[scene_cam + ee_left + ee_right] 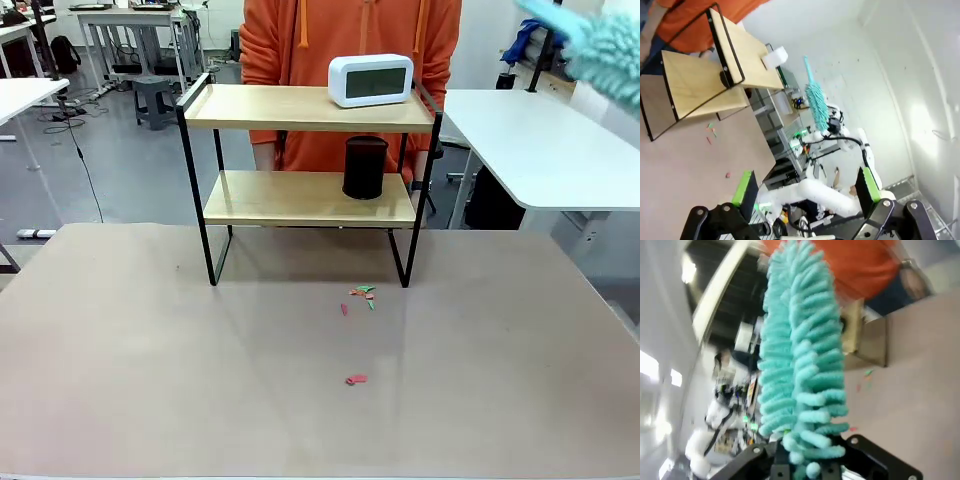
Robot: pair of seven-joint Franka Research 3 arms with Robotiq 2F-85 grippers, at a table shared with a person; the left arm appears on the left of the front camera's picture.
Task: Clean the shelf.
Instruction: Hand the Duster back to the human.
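Observation:
The shelf [300, 108] stands mid-table, with a white clock [370, 80] on its top board and a black cylinder [365, 167] on the lower board. A teal fluffy duster [605, 48] hangs in the air at the upper right, away from the shelf. In the right wrist view the duster [800, 355] rises straight from my right gripper [800, 467], which is shut on its fluffy end. My left gripper [806, 192] is open with nothing between its green pads [746, 187]. It looks across at the shelf [700, 80] and the duster [816, 102].
Small red and green scraps [362, 293] lie on the table in front of the shelf, with one more scrap [356, 379] nearer to me. A person in an orange hoodie [350, 35] stands right behind the shelf. A white side table [540, 140] is at the right.

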